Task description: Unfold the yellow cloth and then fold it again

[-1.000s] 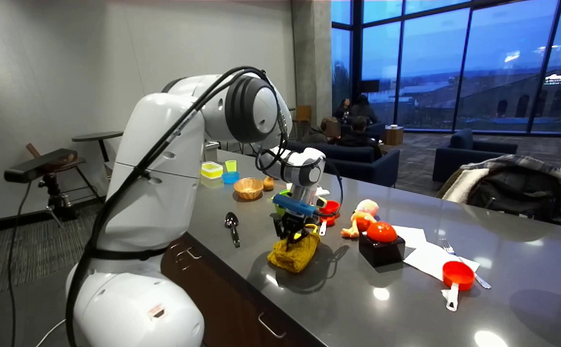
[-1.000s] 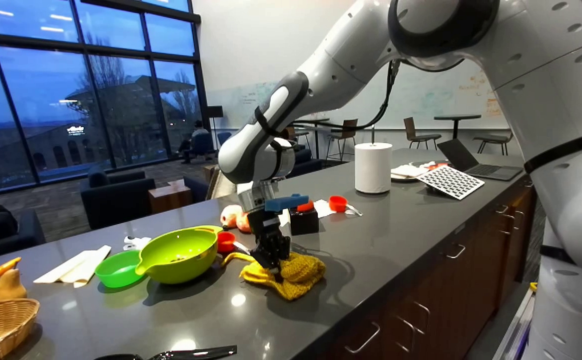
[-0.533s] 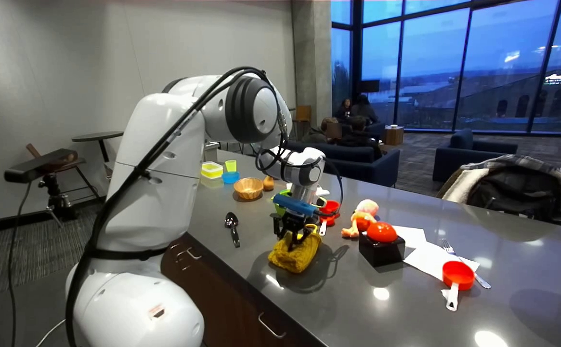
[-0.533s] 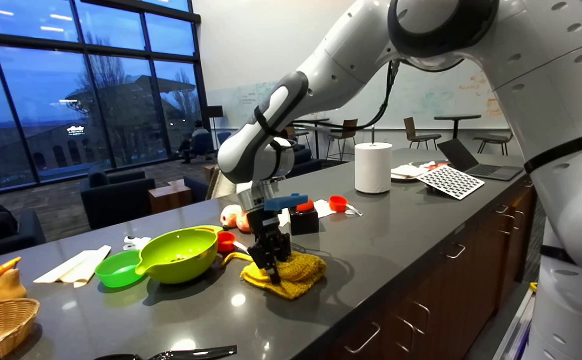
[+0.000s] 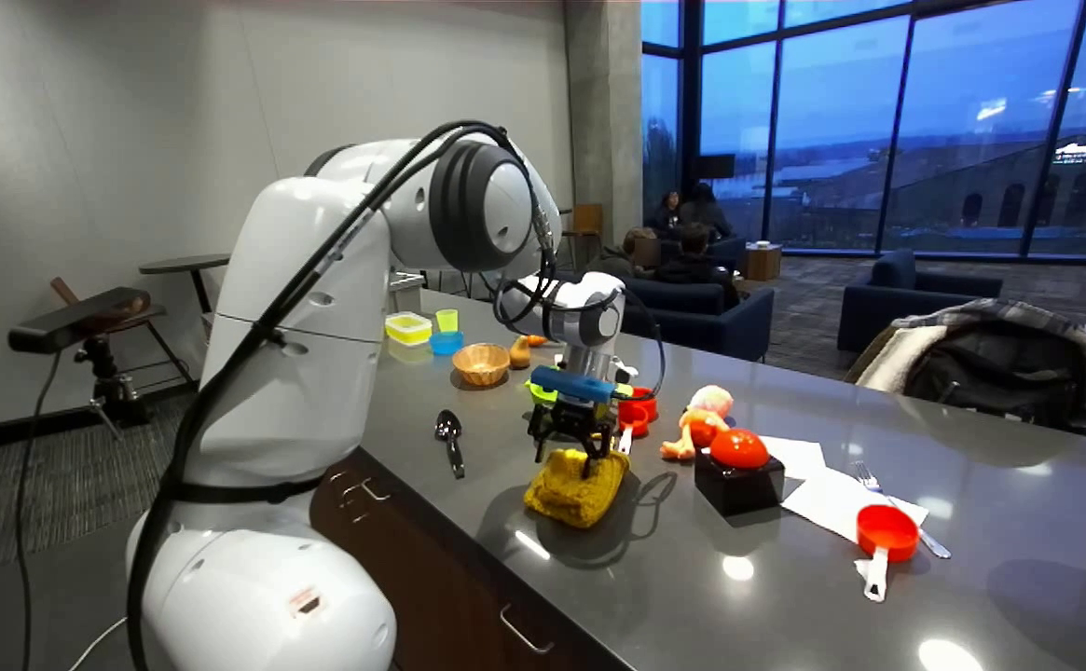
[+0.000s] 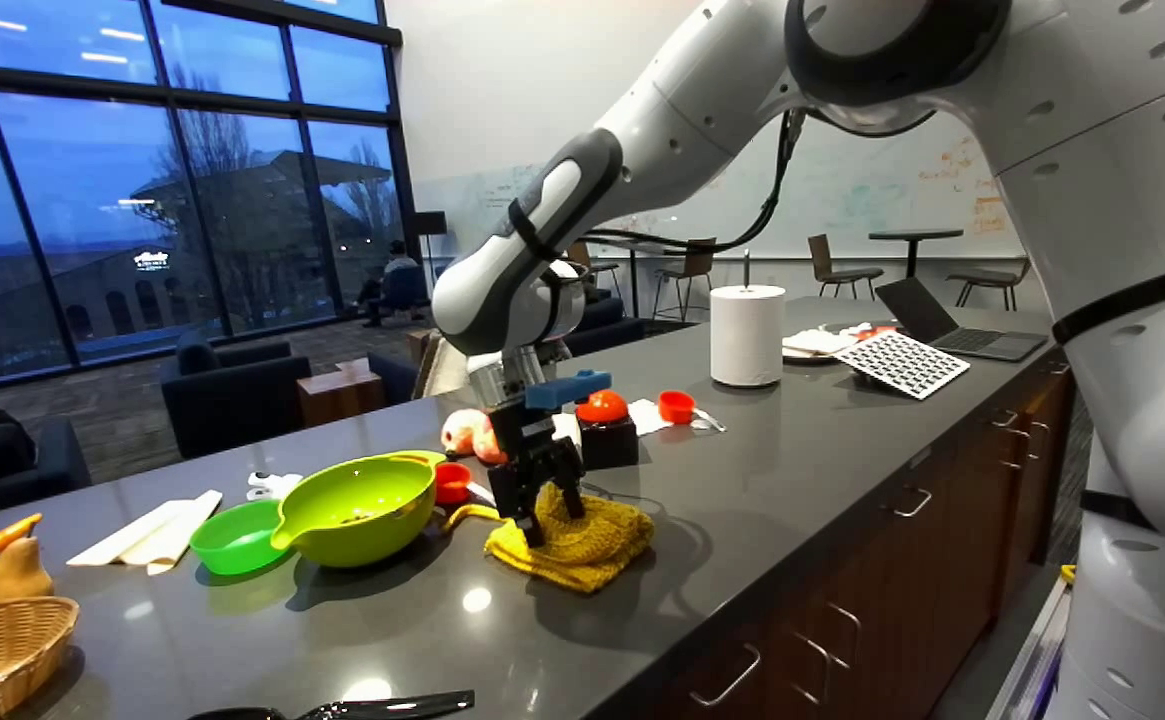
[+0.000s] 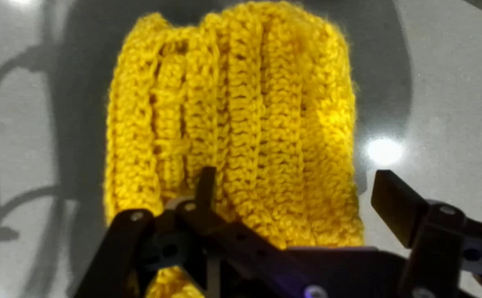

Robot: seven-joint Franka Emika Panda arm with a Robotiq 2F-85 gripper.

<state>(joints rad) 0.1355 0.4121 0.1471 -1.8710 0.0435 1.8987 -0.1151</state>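
Wrist view: yellow cloth [image 7: 241,120], long axis top-to-bottom.

The mustard-yellow crocheted cloth [image 7: 245,124] lies on the grey worktop [image 6: 792,480], folded into a thick, ribbed, roughly rectangular pad, slightly humped, a narrow strip [image 6: 476,510] trailing from one side.

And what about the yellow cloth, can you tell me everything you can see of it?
The yellow cloth looks thick, ribbed and knitted, like wool. It lies folded and slightly rumpled on the grey counter. A thin yellow strip sticks out towards the lime-green bowl. The open gripper is partly over the cloth; I can't tell whether it touches.
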